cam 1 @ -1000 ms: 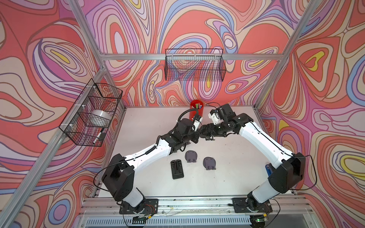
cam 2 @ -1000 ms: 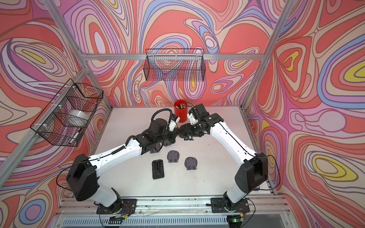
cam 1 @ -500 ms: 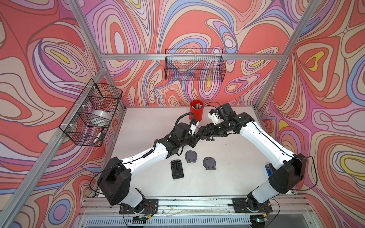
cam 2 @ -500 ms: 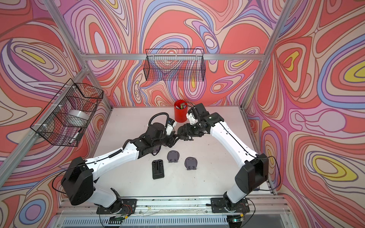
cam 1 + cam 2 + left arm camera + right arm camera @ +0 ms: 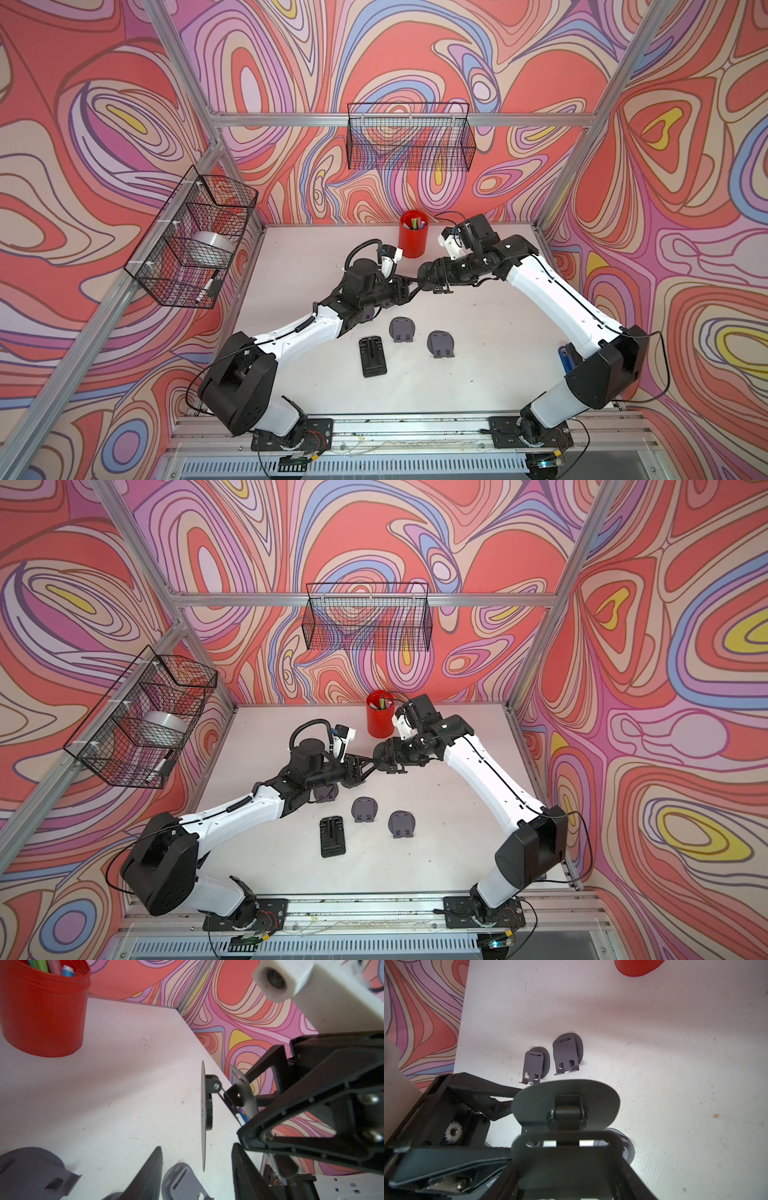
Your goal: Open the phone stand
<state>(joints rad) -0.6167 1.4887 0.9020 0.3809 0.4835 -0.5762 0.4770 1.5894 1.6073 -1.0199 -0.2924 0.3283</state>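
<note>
— Location of the phone stand (image 5: pixel 564 1105)?

— Off the desk (image 5: pixel 478 353), in mid-air near the back, just in front of the red pen cup (image 5: pixel 412 240). Its round base is angled away from the plate at the hinge.

— Grippers?

— The right gripper (image 5: pixel 384 760) is clamped on the plate. The left gripper (image 5: pixel 196 1147) is released, with its jaws apart either side of the base's edge. I cannot tell whether they touch it.

— Other items?

— A grey stand (image 5: pixel 401 330), a second grey stand (image 5: pixel 440 344) and a flat black stand (image 5: pixel 373 356) lie on the desk nearer the front.

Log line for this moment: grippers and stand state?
right gripper: shut on phone stand | left gripper: open, straddling its disc | stand: off table, plates spread apart
</note>
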